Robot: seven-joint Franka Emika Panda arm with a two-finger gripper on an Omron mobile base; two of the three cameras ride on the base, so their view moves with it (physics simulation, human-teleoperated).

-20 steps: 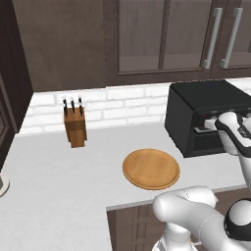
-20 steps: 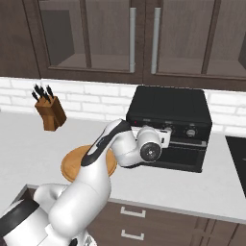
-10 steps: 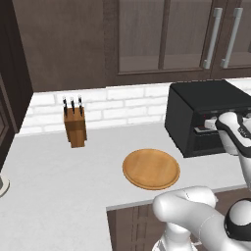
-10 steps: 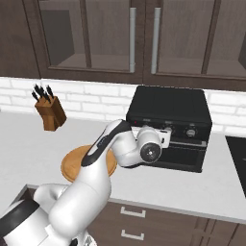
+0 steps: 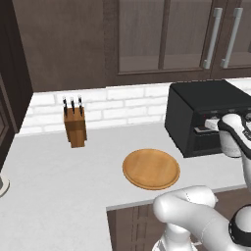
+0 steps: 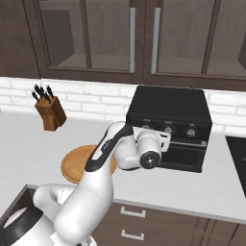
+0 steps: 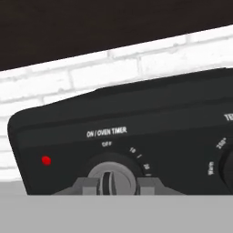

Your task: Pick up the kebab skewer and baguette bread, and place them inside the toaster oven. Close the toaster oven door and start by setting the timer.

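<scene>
- Kitchen counter (image 5: 59, 181), light grey, carries a round wooden board (image 5: 151, 169) and a knife block (image 5: 74, 126) by the brick wall.
- Toaster oven (image 6: 169, 126) stands at the wall, right of the board; door appears closed.
- Gripper (image 7: 109, 185) is open in front of the timer knob (image 7: 108, 174); a red lamp (image 7: 46, 160) sits left of it.
</scene>
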